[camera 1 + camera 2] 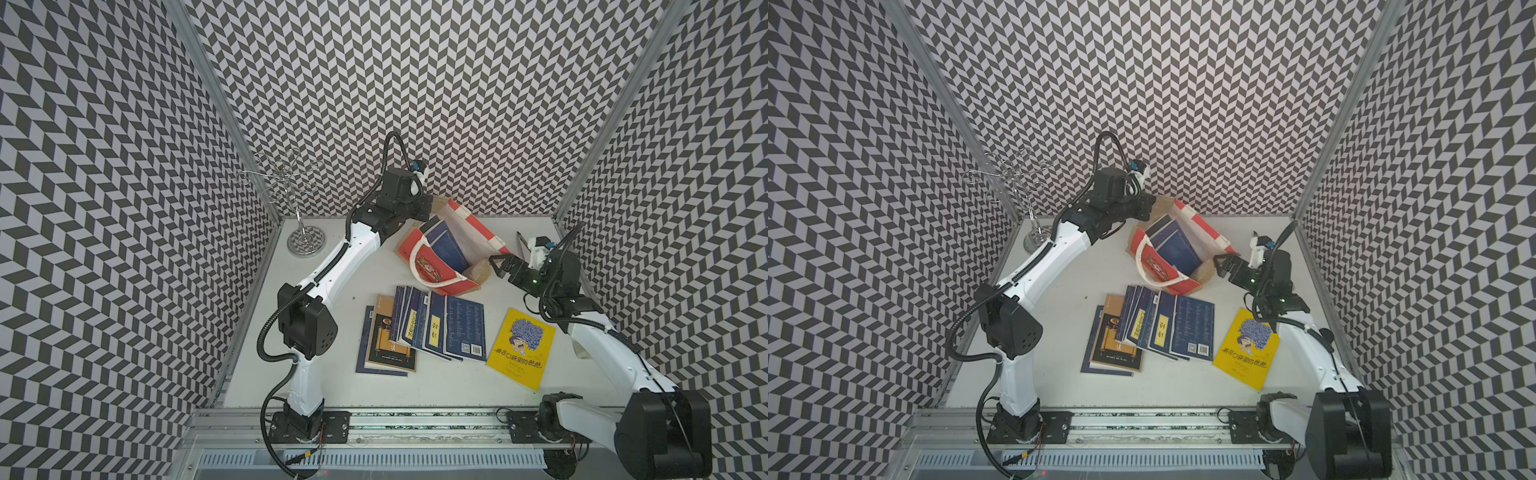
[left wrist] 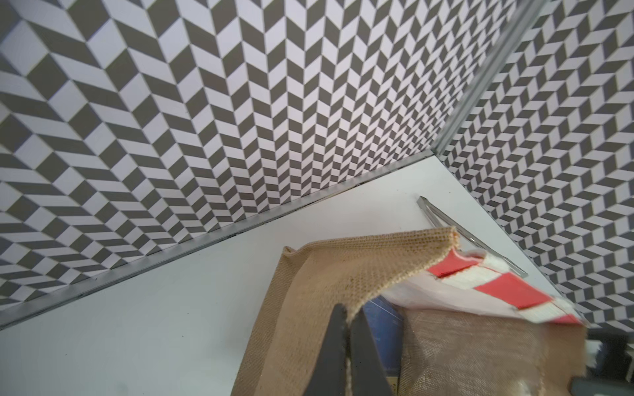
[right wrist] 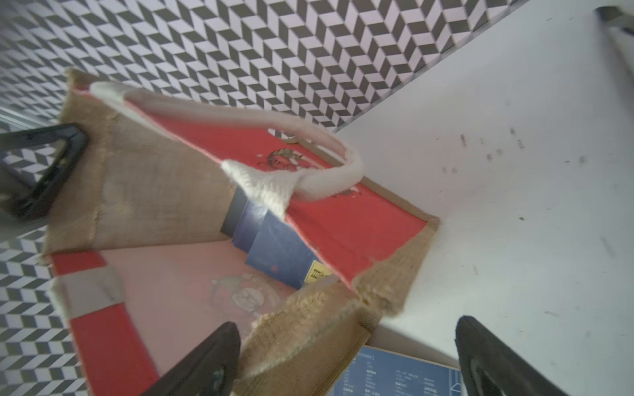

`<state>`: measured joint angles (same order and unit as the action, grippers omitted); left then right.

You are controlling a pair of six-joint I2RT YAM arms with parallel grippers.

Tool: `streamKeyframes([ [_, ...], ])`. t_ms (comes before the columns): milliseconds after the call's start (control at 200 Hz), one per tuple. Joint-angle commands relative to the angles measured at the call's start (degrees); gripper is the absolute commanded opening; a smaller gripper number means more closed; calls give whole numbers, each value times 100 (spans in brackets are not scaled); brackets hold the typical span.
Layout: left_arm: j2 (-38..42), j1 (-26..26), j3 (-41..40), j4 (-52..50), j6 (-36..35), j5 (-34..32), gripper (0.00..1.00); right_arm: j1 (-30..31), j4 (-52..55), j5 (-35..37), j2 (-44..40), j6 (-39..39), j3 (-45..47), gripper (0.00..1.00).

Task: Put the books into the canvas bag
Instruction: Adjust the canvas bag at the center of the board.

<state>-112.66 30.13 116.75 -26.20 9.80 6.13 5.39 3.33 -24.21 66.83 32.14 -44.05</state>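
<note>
Left wrist view: the left gripper (image 2: 349, 317) has its fingers pressed together on the tan jute end panel of the canvas bag (image 2: 360, 271), pinching the cloth just under the rim. In both top views the bag leans over at the back of the table (image 1: 332, 353) with its mouth gaping upward. A few navy paperbacks (image 1: 446, 249) are already inside, slanted against the red front.

The right gripper (image 3: 346, 325) stands with its jaws wide apart at the bag's other jute end. That panel lies between the fingers, one inside the mouth and one outside. Whether either finger touches the cloth cannot be told.

The bag looks light and floppy. Its rim sags and folds wherever nothing holds it, so it probably needs a pinch at each end to stay open. The coarse jute should grip well, and the seam where jute meets red canvas looks the firmest place to take hold.

The rest of the books lie flat nearer the robot:

- **Fan of navy books** (image 1: 432, 328): these overlap one another.
- **Tan-and-black book** (image 1: 390, 336): it rests on another navy one beside the fan.
- **Yellow book** (image 1: 521, 349): it lies alone on the right side.

All look thin, light and bendy, with smooth covers that may slide under a finger. The overlapped ones offer raised edges to slip a finger beneath. The yellow one lies flush with the table, so it would likely need tipping or dragging first. A hold near the spine should bend least.
</note>
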Motion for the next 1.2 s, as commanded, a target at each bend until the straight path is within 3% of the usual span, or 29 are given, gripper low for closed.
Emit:
streamKeyframes([
  [0, 634, -151, -225, 1066, 291, -43, 0, 510, -16, 190, 43, -68, -294, 98],
  [285, 1052, -441, -894, 1383, 368, 135, 0, 838, 153, 640, 348, 28, -511, 97],
  [431, 1243, -570, -1238, 1681, 470, 308, 0, 935, 327, 794, 616, -53, -750, 92],
  [571, 1308, -597, -1359, 1774, 481, 341, 0, 942, 697, 736, 1123, -295, -1316, 67],
  [741, 1254, -698, -1505, 1965, 613, 499, 0, 939, 829, 662, 1388, -569, -1928, 12],
  [821, 1185, -736, -1447, 2047, 693, 638, 0, 938, 894, 683, 1479, -759, -2363, 0],
  [946, 1170, -744, -1316, 2047, 758, 742, 0, 942, 805, 854, 1463, -965, -2991, 0],
  [1197, 1333, -780, -1922, 2251, 910, 758, 0, 772, 763, 1074, 1730, -855, -3391, 0],
])
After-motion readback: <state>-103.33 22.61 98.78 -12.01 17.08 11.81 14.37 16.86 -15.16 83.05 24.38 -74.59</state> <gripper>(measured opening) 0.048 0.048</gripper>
